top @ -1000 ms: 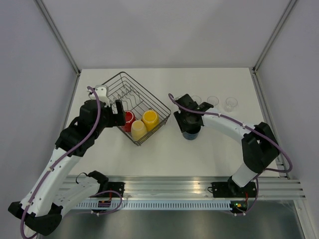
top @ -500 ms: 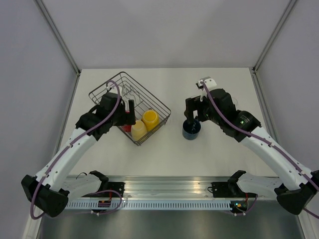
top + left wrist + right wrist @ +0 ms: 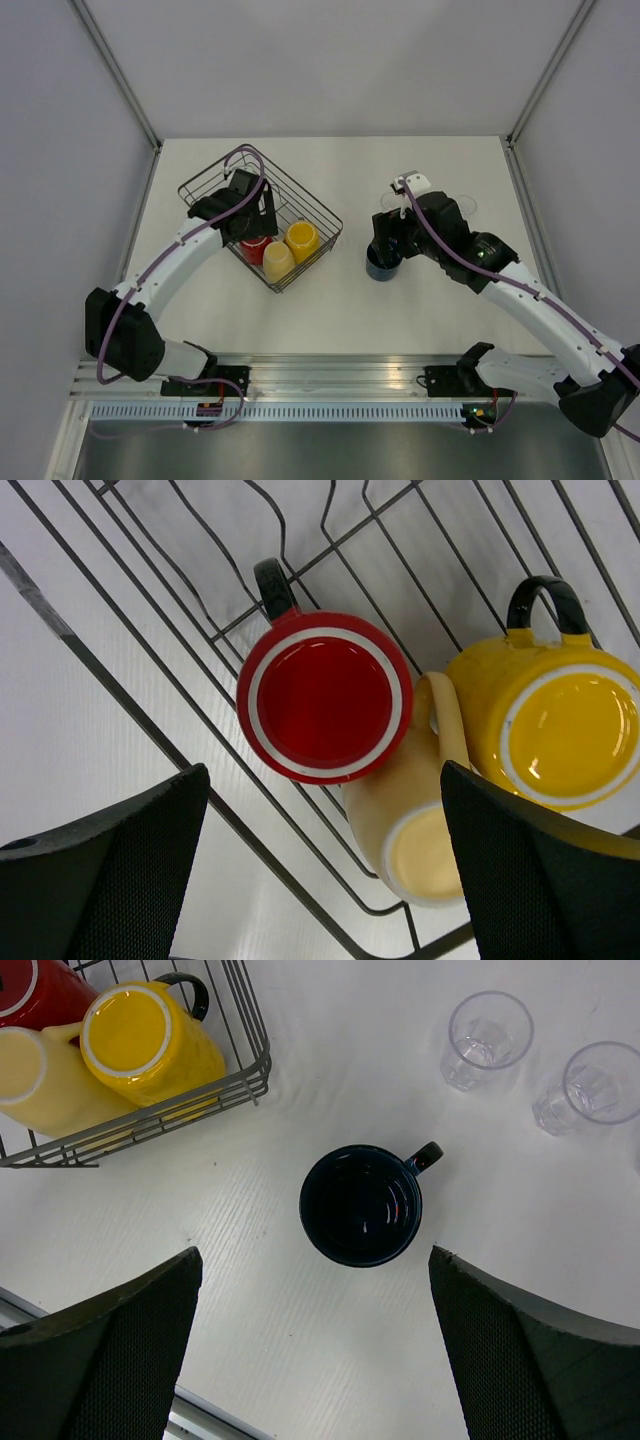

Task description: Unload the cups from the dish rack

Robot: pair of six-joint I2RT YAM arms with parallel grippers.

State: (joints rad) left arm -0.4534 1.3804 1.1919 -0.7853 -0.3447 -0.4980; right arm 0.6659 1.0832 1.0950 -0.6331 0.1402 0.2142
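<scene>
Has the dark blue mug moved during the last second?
No. The dark blue mug stays in the same spot, equally far to the right of the dish rack as before.

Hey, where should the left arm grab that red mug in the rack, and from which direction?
Probably from straight above, pinching the red mug across its round body on the two free sides. It stands vertical, circular face up. Its dark handle juts one way and the cream mug leans against the opposite side, so the fingers fit between those.

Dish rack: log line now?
dish rack: holds three mugs | blue mug: on table | left gripper: open over red mug | right gripper: open
</scene>
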